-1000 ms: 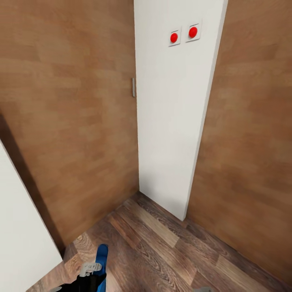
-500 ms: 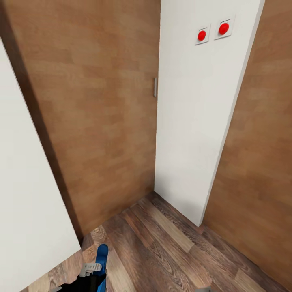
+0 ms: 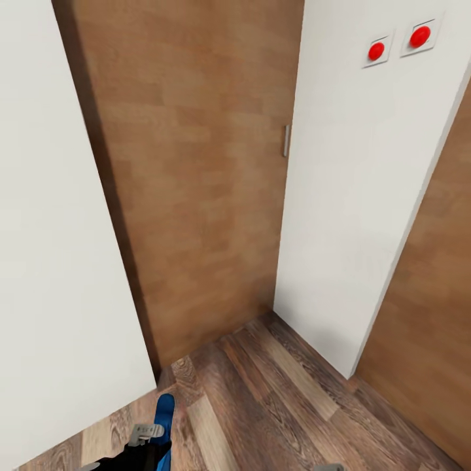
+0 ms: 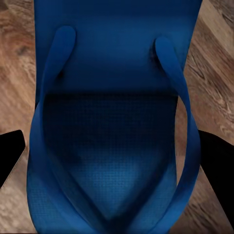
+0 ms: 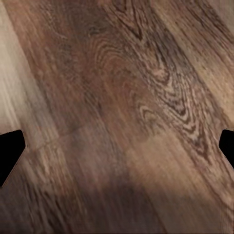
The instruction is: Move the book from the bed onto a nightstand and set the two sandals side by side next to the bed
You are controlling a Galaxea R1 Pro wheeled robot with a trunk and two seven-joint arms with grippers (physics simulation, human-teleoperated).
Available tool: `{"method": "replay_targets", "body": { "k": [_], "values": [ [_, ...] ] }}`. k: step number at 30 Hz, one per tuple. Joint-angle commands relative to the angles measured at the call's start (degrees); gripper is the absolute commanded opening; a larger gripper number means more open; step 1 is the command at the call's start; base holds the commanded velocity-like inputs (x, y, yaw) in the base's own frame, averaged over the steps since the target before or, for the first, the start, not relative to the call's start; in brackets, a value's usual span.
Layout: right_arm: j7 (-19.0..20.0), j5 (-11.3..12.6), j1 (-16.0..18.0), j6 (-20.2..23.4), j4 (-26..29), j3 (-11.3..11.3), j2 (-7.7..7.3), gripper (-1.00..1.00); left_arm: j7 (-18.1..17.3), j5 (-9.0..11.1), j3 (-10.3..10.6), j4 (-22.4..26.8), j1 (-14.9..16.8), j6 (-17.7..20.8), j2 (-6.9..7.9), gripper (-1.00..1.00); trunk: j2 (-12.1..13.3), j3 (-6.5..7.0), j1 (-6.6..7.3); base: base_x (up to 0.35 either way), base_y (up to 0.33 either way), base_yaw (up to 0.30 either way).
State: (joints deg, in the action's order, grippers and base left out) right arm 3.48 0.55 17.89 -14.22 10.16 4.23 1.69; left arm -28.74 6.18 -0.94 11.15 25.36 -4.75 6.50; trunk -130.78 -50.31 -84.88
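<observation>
View swung left; fingers [image 4: 9, 158] pinch smooth blue sandal [image 4: 114, 117] (Y-strapped).

We are showing little of our body here. In the head view, our left gripper [image 3: 149, 437] is wearing a matte black housing topped by a small pale grey metal bracket with a darker marking we cannot read. In the left wrist view, our fingers [image 4: 10, 158] are appearing as flat black wedges with angled edges, plain and unmarked. In the right wrist view, our right gripper [image 5: 117, 148] is showing two black fingertips [image 5: 9, 153] of the same pointed, angular shape.
</observation>
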Motion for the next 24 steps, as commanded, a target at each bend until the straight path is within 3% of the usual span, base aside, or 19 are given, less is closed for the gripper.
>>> {"method": "replay_targets", "body": {
  "k": [1,24],
  "values": [
    [-0.06,0.06,0.04,-0.19,-0.05,0.34,-0.02,1.00,-0.26,0.41,-0.11,-0.08,0.05,-0.02,0.00,-1.00,-0.02,-0.05,0.01,0.000,0.000,0.290],
    [-0.06,0.06,0.04,-0.19,-0.05,0.34,-0.02,1.00,-0.26,0.41,-0.11,-0.15,0.05,0.00,-0.16,-1.00,-0.02,-0.05,0.01,0.000,0.000,0.290]
  ]
}}
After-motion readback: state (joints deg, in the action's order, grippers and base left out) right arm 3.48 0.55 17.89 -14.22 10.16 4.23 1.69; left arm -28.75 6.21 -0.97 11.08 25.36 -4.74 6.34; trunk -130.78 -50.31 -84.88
